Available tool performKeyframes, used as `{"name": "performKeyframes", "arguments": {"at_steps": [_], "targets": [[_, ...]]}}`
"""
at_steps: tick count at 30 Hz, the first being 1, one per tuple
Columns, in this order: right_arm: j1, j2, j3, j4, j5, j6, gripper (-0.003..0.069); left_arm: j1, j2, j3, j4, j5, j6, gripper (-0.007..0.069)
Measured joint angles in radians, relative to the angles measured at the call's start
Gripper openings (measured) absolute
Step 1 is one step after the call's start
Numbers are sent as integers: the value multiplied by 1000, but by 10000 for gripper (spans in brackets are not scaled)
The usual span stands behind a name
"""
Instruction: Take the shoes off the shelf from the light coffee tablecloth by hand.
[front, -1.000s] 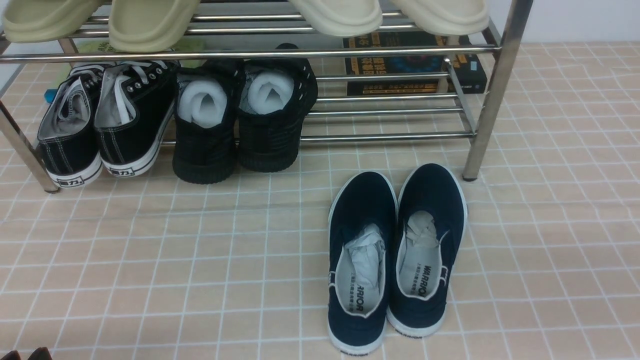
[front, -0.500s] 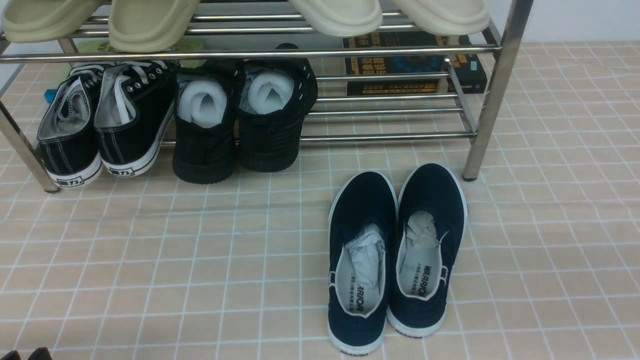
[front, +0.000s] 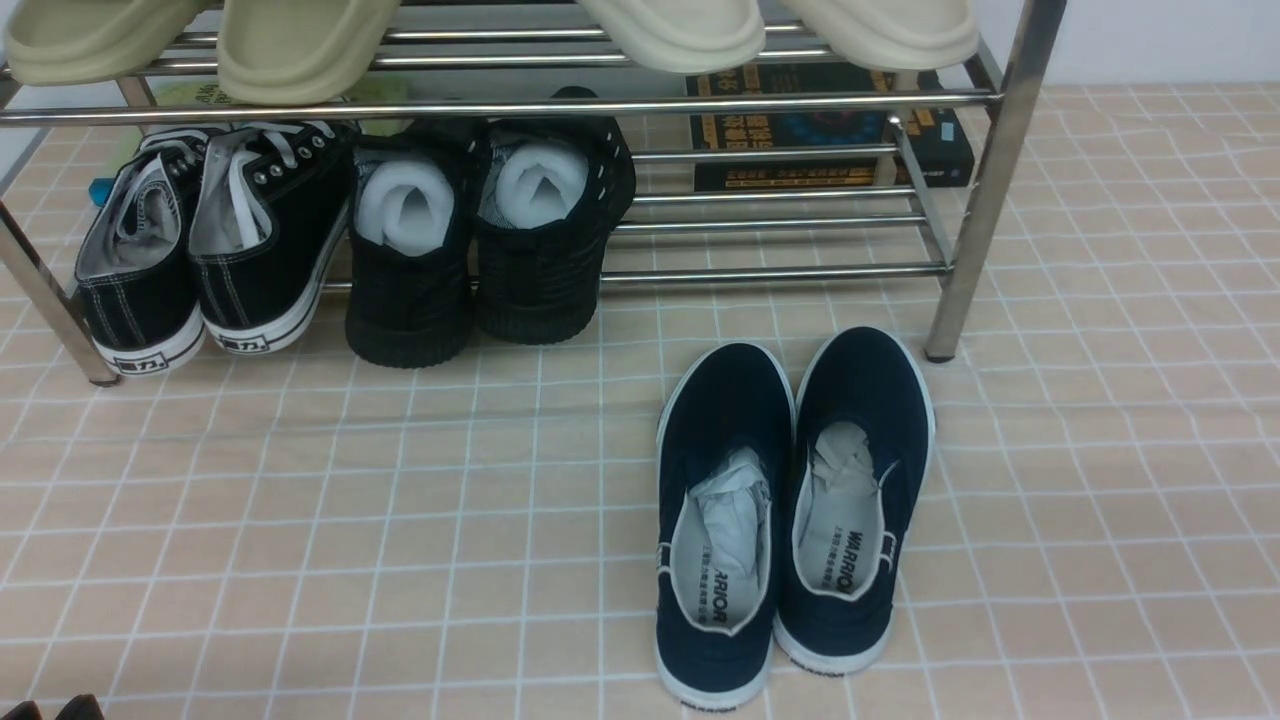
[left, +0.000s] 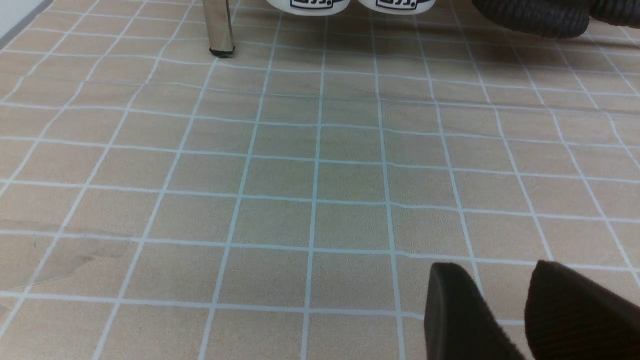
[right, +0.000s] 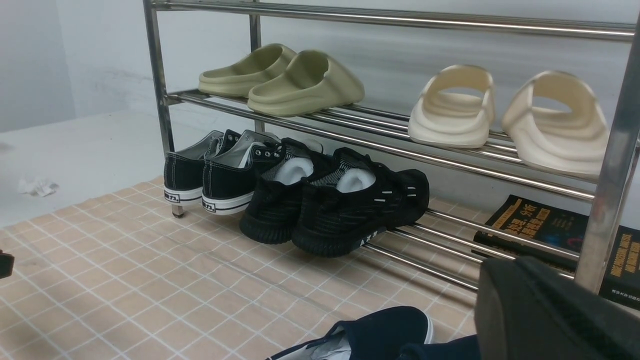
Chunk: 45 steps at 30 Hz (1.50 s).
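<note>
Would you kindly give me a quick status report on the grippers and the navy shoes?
Left gripper low over the tablecloth, holding nothing. Right gripper empty, state unclear. Navy shoes off the shelf, side by side on cloth. Nothing in the way.

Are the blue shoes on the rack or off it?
Off. The blue shoes sit side by side on the cloth, in front of the rack.

Shoes (front: 790, 510): two navy; four black (front: 350, 240); four slides (front: 500, 35); one book (front: 830, 125).
</note>
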Motion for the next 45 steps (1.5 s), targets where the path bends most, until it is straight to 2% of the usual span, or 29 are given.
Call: {"name": "performKeyframes", "arguments": {"at_steps": [13,16,25,27,30,34,36,40,45], "targets": [[-1,-3,81,2,2,0,32,0,0,0,0,0,0,241],[-35,-18,109,11,4,0,35,0,0,0,0,0,0,241],[-249,-64,222,20,7,-8,46,0,0,0,0,0,0,241],[-335,-103,255,28,29,-11,50,0,0,0,0,0,0,241],[-411,-139,281,50,38,-14,53,0,0,0,0,0,0,241],[-554,-186,338,131,51,-96,57,0,0,0,0,0,0,241],[-629,-205,364,188,56,-183,61,0,0,0,0,0,0,241],[-697,-228,401,230,56,-283,68,0,0,0,0,0,0,241],[-714,-231,448,240,69,-299,77,0,0,0,1,0,0,241]]}}
